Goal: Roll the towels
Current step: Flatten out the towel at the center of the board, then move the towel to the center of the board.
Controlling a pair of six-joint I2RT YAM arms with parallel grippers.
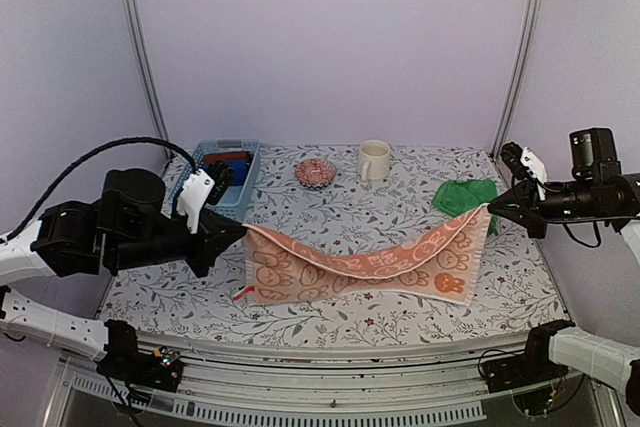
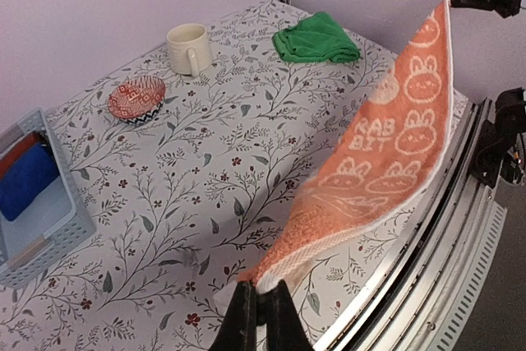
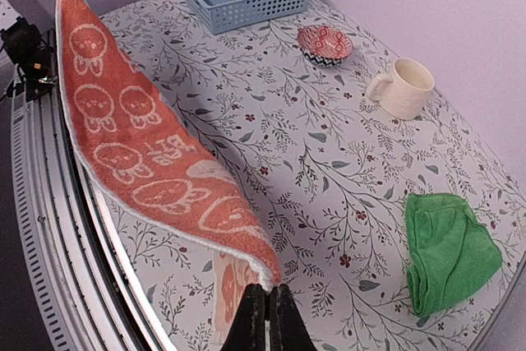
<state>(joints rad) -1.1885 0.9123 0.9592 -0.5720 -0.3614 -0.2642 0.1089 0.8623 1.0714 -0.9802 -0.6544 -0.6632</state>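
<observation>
Pincers both grip the orange towel: left gripper clamps one corner, right gripper the opposite, cloth sagging between them over the table. A crumpled green towel lies just beyond the right gripper.

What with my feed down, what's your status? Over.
Left gripper, right gripper shut on orange towel, stretched between, sagging. Green towel crumpled aside. Nothing blocking.

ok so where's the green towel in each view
top external: green towel right of centre, toward the back
left wrist: top, right of centre
right wrist: lower right
shared landmark: cream mug, seen in all three views
</observation>
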